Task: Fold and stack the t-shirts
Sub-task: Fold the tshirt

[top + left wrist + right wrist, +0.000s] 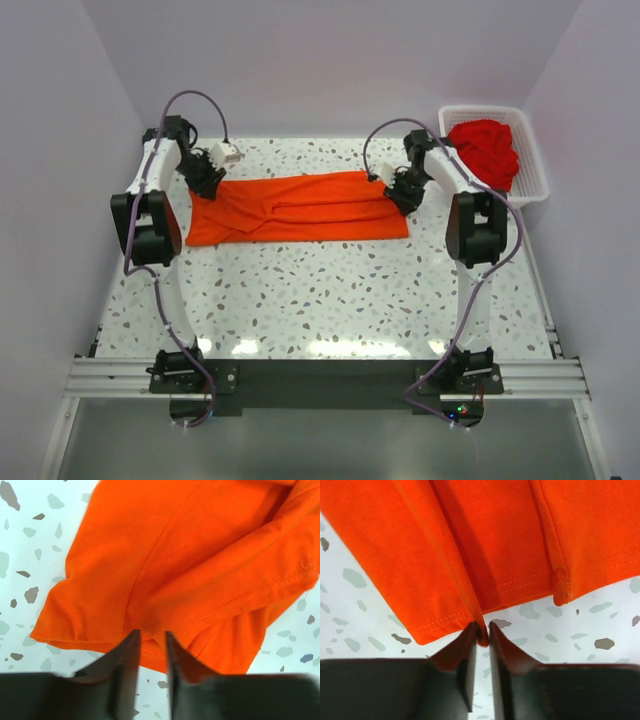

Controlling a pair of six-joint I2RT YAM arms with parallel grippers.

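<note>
I take the white basket [536, 165] as my mark: it sits at the far right corner of the speckled table [330, 290], and inside it the deeper red t-shirts [485, 150] lie bunched in a heap (how many, I cannot tell). The orange-red t-shirt [300, 208] lies flat on the table to the left of the basket, apart from it. It is spread as a long folded band running away from the basket, with creases along its length. My right claw [483, 629] is at the end of the band nearer the basket. Its 2 fingers are almost together and are opening around a small ridge of the stitched hem, with bare speckled table just beside them. My left claw [150, 637] is at the end farthest from the basket, over a corner where a stitched hem overlaps the cloth beneath. Its 2 fingers stand a narrow slot apart, and orange cloth shows through the slot, but I see nothing pinched there. My 2 arms stand 1 at each end of the band.
</note>
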